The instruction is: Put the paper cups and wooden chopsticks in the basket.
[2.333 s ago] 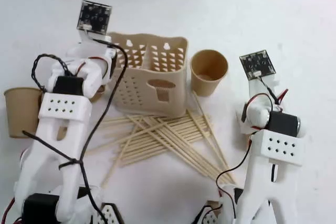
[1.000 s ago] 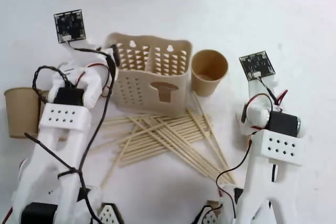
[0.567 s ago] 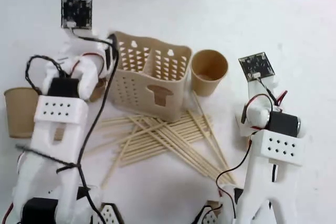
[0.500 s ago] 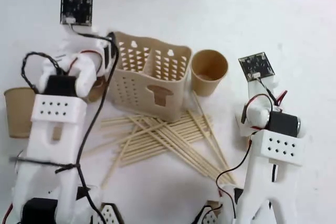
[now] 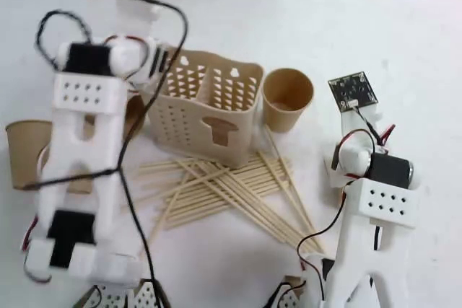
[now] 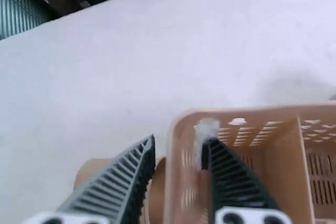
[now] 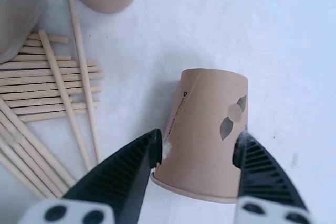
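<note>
Far left of the white surface (image 5: 375, 27) there's a tan paper cup (image 5: 29, 151). A second tan cup (image 5: 136, 110) sits half hidden under the left arm, right against the beige perforated plastic basket (image 5: 209, 117).

The left wrist view is the useful one here. The left tool (image 6: 178, 150) is partly open and straddles the basket's end wall, one finger outside over that second cup and the other down inside the end compartment. It isn't clamped on anything that I can make out.

In front of the basket there's a messy pile of wooden chopsticks (image 5: 216, 189) lying flat, all outside it. Just to its right is an upright tan cup (image 5: 287, 99) with its mouth open to the camera.

From up high the right arm covers its own spot, but its wrist camera shows a tipped-over tan cup (image 7: 207, 124) lying between the fingers of the wide-open right tool (image 7: 199, 142). That cup has leaf-shaped marks and a thin line of print, too small to read.
</note>
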Robot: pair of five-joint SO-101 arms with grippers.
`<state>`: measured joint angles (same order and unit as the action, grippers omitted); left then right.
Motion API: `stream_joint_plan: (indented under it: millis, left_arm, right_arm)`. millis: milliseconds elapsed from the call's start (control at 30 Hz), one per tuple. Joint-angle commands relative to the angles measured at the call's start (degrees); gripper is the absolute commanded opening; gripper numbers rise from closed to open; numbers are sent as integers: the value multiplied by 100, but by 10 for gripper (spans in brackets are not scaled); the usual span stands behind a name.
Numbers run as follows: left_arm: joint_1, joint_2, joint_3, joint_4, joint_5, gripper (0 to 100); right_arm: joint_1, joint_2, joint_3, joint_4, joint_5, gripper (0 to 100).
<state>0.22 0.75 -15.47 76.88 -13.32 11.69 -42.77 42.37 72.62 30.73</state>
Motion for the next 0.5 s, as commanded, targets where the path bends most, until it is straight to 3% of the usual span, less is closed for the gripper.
stream_joint_plan:
  millis: [0,167,333,467]
  left_arm:
    - [92,541,-1011,501,-149,158]
    - [101,1297,-1732,941,-369,144]
    - [92,1877,-2259,1002,-510,17]
    - [66,2105,-2558,1002,-396,20]
  right_arm:
    - [-22,-40,-35,13,114,230]
    - [4,-40,-35,31,369,230]
    - [-4,-40,-35,31,369,230]
    - [-13,-40,-35,31,369,230]
